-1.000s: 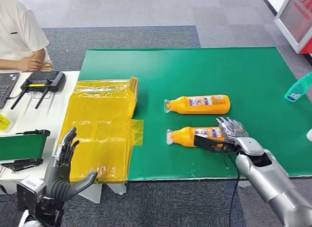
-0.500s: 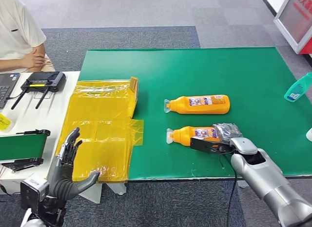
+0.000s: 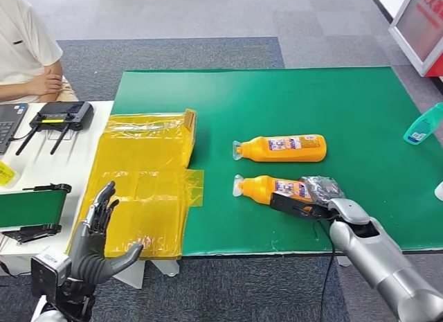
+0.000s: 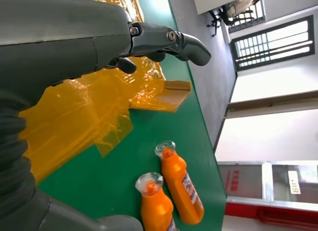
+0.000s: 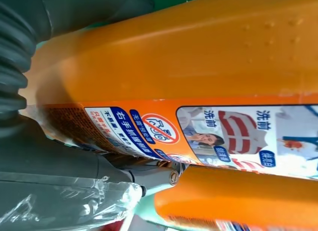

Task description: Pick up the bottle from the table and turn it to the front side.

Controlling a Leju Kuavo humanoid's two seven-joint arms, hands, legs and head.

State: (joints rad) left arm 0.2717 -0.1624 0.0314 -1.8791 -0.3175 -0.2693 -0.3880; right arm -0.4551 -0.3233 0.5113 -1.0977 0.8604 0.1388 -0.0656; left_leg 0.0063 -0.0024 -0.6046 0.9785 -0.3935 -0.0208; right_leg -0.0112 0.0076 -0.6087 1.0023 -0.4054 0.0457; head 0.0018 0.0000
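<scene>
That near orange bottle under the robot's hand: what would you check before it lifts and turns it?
1. Right hand wrapped around near bottle: ok.
2. Grip firm enough to lift: cannot tell.
3. Far bottle lies apart from the near one: ok.
4. Left hand open, off to the side over the yellow bag: ok.
5. Person sits away from the green mat: ok.
6. Label faces front: not ok, bottle lies flat.

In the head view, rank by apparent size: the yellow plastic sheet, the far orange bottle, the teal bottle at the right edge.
1. yellow plastic sheet, by far the largest.
2. far orange bottle.
3. teal bottle, smallest as seen, but the picture edge cuts it off, so its full size is unsure.
</scene>
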